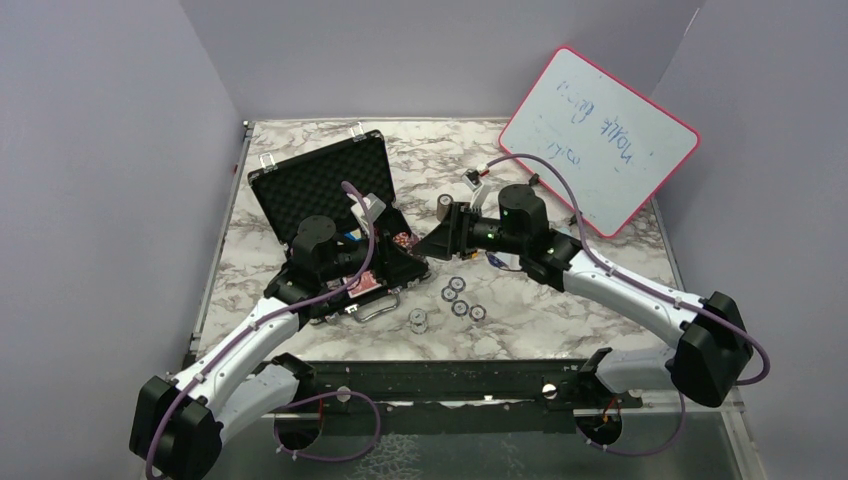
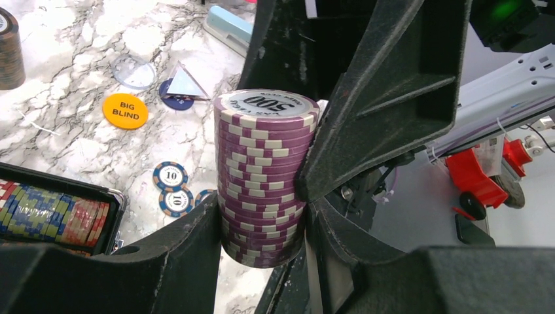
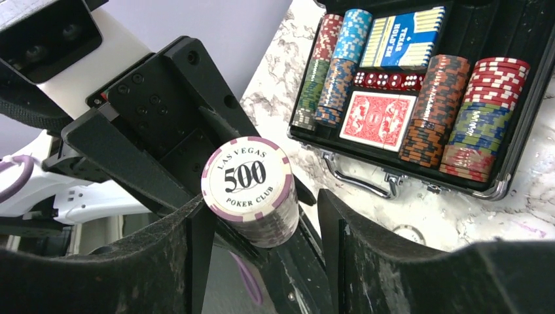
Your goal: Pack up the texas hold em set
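The black briefcase (image 1: 320, 178) lies open at the left; the right wrist view shows its rim (image 3: 523, 140), rows of multicoloured chips (image 3: 487, 111), the red-backed deck (image 3: 376, 118) and red dice (image 3: 389, 80). My left gripper (image 2: 262, 226) is shut on a tall purple "500" chip stack (image 2: 265, 170), held just right of the case. My right gripper (image 3: 262, 219) is open around the same stack (image 3: 252, 186); its left finger touches it and its right finger stands apart. The two grippers meet nose to nose (image 1: 428, 250). The orange "BIG BLIND" button (image 2: 125, 110) lies on the marble.
Several loose blue "10" chips (image 2: 170, 176) lie in front of the grippers (image 1: 458, 295). A short stack (image 1: 418, 321) stands near the front and another (image 1: 442, 207) behind. The pink-framed whiteboard (image 1: 600, 140) leans at the back right. A light blue eraser (image 2: 228, 27) and clear discs (image 2: 133, 70) lie nearby.
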Action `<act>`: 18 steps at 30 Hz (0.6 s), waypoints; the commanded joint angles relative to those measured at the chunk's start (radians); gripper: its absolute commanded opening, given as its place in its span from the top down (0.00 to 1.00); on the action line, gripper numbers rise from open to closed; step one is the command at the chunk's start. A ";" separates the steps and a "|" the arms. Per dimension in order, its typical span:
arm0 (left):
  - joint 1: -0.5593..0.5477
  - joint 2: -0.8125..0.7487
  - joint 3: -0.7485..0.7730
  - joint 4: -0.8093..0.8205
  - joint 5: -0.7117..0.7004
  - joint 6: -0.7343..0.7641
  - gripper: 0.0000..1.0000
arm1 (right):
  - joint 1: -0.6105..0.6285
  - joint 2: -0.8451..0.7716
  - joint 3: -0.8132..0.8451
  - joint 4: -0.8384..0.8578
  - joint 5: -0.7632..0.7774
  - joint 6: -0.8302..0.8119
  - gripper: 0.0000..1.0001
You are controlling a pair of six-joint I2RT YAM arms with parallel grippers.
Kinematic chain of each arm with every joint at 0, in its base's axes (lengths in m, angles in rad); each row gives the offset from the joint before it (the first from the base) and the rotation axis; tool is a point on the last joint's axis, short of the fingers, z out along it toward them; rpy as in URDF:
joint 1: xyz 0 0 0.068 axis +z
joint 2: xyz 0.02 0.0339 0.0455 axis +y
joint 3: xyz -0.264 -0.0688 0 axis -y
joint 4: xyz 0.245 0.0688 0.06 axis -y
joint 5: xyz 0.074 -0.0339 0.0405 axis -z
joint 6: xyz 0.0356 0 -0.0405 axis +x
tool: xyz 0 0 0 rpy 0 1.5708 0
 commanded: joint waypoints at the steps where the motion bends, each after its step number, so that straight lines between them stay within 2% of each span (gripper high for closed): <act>1: -0.005 -0.017 -0.001 0.095 0.030 -0.015 1.00 | -0.006 0.035 -0.016 0.088 0.032 0.018 0.39; 3: -0.005 -0.013 -0.002 0.095 0.030 -0.014 1.00 | -0.007 0.043 -0.015 0.102 0.040 0.017 0.41; 7: -0.004 -0.013 0.004 0.080 0.025 0.001 0.99 | -0.007 0.058 -0.010 0.113 0.049 0.001 0.57; 8: -0.005 -0.014 0.007 0.071 0.019 0.001 0.91 | -0.007 0.060 -0.011 0.117 0.048 -0.006 0.61; 10: -0.004 -0.014 0.023 0.036 -0.008 0.004 0.69 | -0.007 0.062 -0.013 0.116 0.045 -0.018 0.66; 11: -0.004 -0.015 0.033 0.000 -0.026 0.007 0.62 | -0.007 0.061 -0.012 0.106 0.045 -0.024 0.67; 18: 0.002 -0.058 0.034 -0.068 -0.071 0.044 0.42 | -0.007 0.040 -0.012 0.078 0.033 -0.076 0.69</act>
